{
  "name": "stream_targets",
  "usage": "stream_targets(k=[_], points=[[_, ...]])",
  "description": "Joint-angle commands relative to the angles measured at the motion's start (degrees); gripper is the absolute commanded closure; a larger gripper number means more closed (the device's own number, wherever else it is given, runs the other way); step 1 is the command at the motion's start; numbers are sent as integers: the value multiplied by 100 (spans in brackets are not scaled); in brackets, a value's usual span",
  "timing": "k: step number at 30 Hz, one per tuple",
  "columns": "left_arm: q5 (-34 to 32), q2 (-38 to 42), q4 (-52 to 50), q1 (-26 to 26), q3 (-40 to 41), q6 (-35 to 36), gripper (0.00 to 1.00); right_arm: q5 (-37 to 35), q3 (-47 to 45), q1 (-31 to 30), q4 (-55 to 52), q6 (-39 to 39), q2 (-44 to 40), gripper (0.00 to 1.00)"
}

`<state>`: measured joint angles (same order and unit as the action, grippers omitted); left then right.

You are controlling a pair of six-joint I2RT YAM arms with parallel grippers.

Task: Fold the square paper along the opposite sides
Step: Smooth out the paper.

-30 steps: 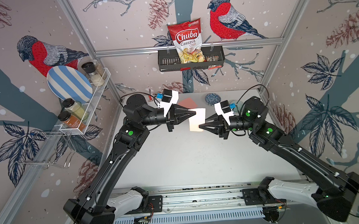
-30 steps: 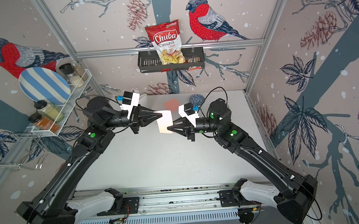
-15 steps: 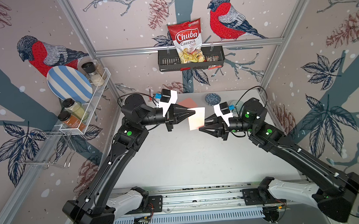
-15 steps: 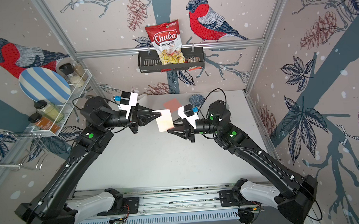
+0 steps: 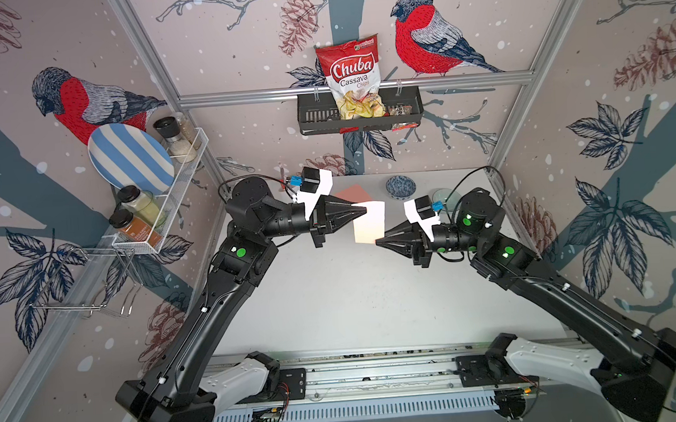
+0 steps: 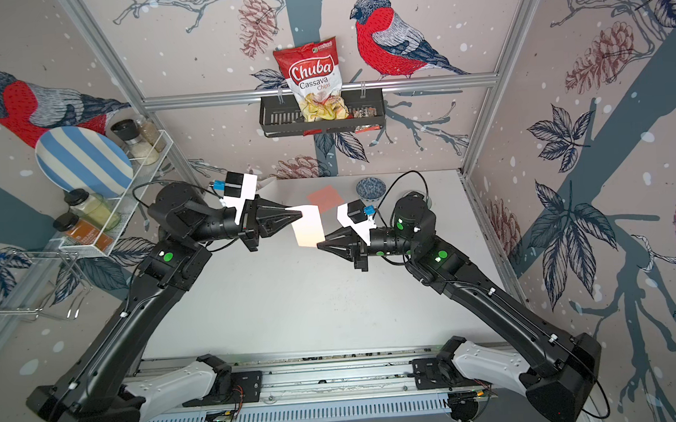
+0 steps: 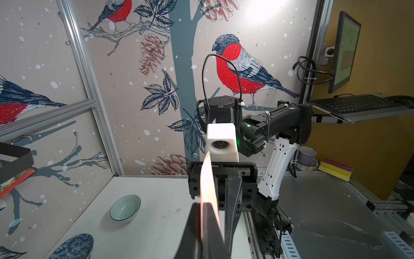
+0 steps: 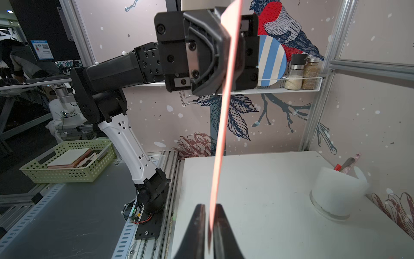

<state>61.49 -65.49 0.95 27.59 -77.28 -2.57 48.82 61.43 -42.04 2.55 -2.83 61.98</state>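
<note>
In both top views, high above the white tabletop [image 5: 354,299] and between the two black arms: a pale, peach-tinted square paper sheet [image 5: 369,226], broad face turned toward the camera. Left fingers [image 5: 358,212] pinched shut on its far left edge. Right fingers [image 5: 384,241] closing on its near right corner, the two tips pointing at each other from opposite sides. Behind the raised sheet, lying flat on the tabletop, a second salmon-orange paper square [image 6: 325,196], and near it a small blue-patterned ceramic bowl [image 6: 371,188]. On the back wall, a red Chuba cassava chips bag [image 5: 354,78] standing in a black metal basket [image 5: 310,119]. In the left wrist view, the square paper sheet [image 7: 207,179] seen edge-on as a thin orange-lit sliver, rising out of the shut left fingers [image 7: 194,217] with no gap at the pinch. Right fingers [image 7: 234,201] facing the lens just beyond it, under a white camera housing [image 7: 221,143]. Pale green ribbed bowl [image 7: 125,207] on the tabletop, well apart from the sheet. In the right wrist view, the same sheet [image 8: 221,125] as a bright orange line, running from the narrow slot between the right fingers [image 8: 198,224] to the left fingers [image 8: 206,56] clamped on its far end. Frosted white round container [image 8: 336,195] resting on the tabletop to one side.
</note>
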Motion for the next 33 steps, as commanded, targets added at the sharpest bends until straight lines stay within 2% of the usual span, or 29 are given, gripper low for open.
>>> stream_targets(k=[1, 7, 9, 10, 11, 12, 18, 20, 21, 22, 23, 29, 30, 31, 32, 33], points=[[3, 28, 52, -18, -54, 60, 100, -4, -17, 0, 97, -16, -36, 100], [-23, 41, 19, -24, -60, 98, 100, -89, -103, -16, 167, 10, -113, 100], [-23, 52, 17, -22, -60, 94, 100, -101, -139, -14, 167, -11, -117, 90], [-19, 55, 19, -30, -57, 94, 100, -109, -149, -15, 176, -10, -121, 89], [-29, 54, 15, -28, -61, 97, 100, -133, -164, -15, 187, -2, -116, 97], [-32, 63, 10, -28, -60, 100, 100, -157, -166, -15, 201, 23, -116, 100], [-50, 70, -25, -33, -77, 129, 100, -178, -190, -17, 211, 37, -126, 100], [-50, 71, -41, -35, -82, 133, 100, -206, -210, -12, 207, 19, -148, 86], [-58, 74, -35, -39, -77, 134, 100, -199, -219, -15, 211, 19, -149, 84], [-59, 72, -41, -35, -85, 137, 100, -218, -232, -12, 208, 19, -158, 86], [-59, 85, -43, -38, -78, 137, 100, -236, -243, -15, 227, 36, -152, 100], [-85, 79, -68, -51, -85, 166, 100, -262, -271, -15, 246, 56, -170, 100], [-85, 81, -71, -48, -80, 167, 100, -278, -280, -15, 238, 45, -179, 96], [-94, 72, -64, -58, -85, 166, 100, -294, -298, -12, 238, 37, -194, 88], [-92, 72, -64, -53, -86, 162, 100, -293, -315, -14, 230, 22, -199, 85], [-94, 72, -60, -53, -83, 167, 100, -307, -329, -8, 229, 24, -211, 85]])
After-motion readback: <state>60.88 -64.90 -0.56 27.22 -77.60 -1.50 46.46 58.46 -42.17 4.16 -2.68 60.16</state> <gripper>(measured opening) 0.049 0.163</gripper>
